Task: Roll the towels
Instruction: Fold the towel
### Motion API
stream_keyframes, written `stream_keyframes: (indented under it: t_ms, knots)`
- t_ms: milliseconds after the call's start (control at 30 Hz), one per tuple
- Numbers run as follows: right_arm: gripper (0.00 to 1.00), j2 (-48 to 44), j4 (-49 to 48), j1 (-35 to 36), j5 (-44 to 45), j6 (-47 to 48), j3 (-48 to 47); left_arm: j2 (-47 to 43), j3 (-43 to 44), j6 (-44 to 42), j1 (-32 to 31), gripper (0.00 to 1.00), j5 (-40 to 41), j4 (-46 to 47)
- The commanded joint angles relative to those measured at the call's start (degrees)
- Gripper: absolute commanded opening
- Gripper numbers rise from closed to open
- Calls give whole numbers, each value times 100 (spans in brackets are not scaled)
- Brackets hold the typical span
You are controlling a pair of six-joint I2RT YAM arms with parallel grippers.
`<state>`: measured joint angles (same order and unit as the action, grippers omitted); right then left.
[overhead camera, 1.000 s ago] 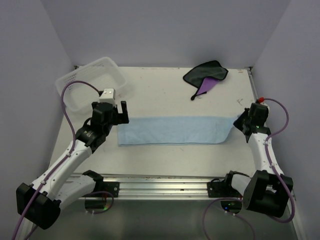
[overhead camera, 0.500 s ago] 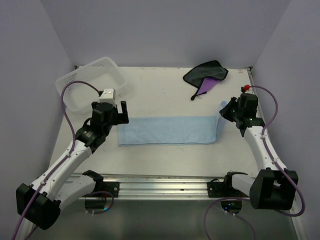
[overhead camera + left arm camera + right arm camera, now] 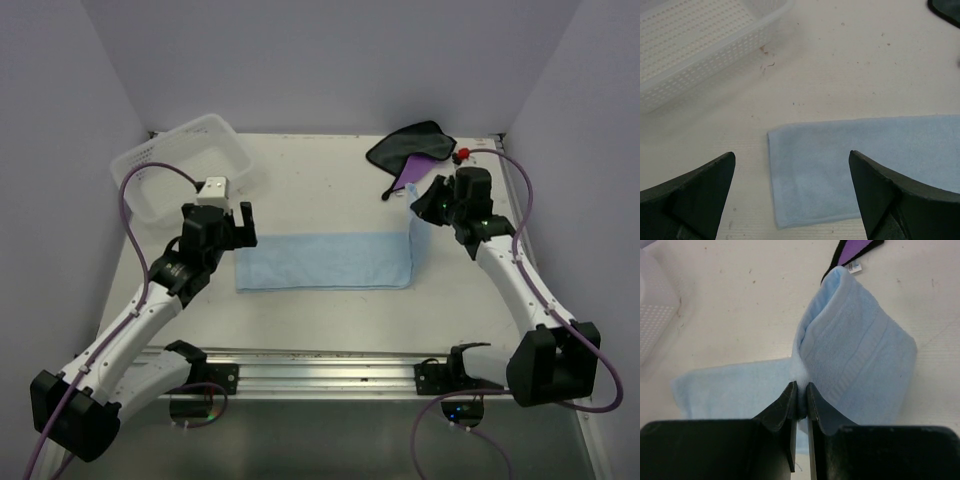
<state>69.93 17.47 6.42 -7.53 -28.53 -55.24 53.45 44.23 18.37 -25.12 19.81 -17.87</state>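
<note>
Bench (image 3: 330, 185) seen from above: a light blue rectangular terry towel (image 3: 320, 262) lies flat along its middle, except the right end, which stands raised and pinched in the right claw (image 3: 422, 203). The left claw (image 3: 222, 226) hovers at the towel's left end, apparently not touching it. A crumpled purple cloth with a dark grey-black face (image 3: 412, 150) sits at the far right corner, untouched. A white plastic lattice basket (image 3: 180, 160) sits at the far left.

From the left wrist, the fingers stand wide apart with nothing between them. The blue towel's left edge and near corner lie on the bench below, with the basket up to the left.

From the right wrist, the fingers are pressed together on the towel's edge, and the raised end forms an upright fold. The purple cloth's tag shows just beyond.

I judge that the first roll is only beginning, from the right end. The next move calls for carrying the pinched end over and down onto the flat part, square to the long edges, and probably for pinning the far end with the left claw so it cannot slide.
</note>
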Motion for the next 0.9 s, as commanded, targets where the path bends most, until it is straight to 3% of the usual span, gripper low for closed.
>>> stream_keyframes:
  t_ms: [0,367,867]
  knots:
    - [0,108,-218,254,-178,-117,-347,-116,69,-123,52,100,-4,170]
    - [0,390,-394,887,-205,-275,-698,-186,60,-202,52,96,-118,213]
    - [0,715,-517,1775,-91,-469,-1172,-212,51,-150,52,100,40,178]
